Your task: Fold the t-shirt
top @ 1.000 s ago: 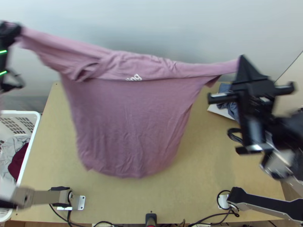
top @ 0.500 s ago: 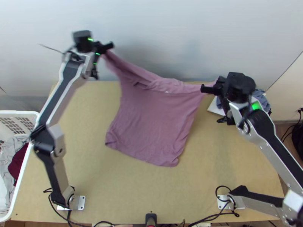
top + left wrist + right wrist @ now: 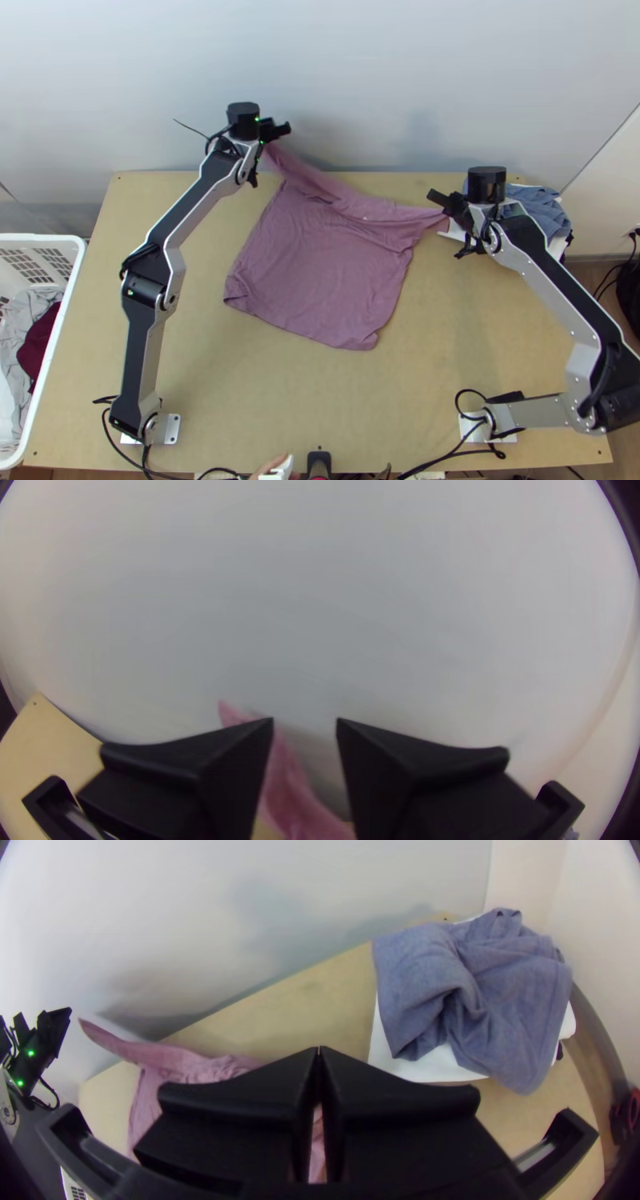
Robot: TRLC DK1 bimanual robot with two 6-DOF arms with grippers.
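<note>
The mauve t-shirt [image 3: 316, 264] lies mid-counter [image 3: 496, 360], body spread towards the near side, its far part gathered into a slanting band that rises at both ends. The left tool [image 3: 305, 723] has its fingers apart beside the raised far-left end, gripping nothing; the right tool [image 3: 319, 1050] has its tips together, clamped on the band's far-right end.

The fabric looks like thin, soft jersey: light, limp, hardly fragile, more apt to sag and crease than to slide. It will likely need tension from two points to stay flat. The loose far-left end seems the best next hold, pinched well in from the edge so both layers come along; for folding afterwards, the near hem corners should serve.
</note>
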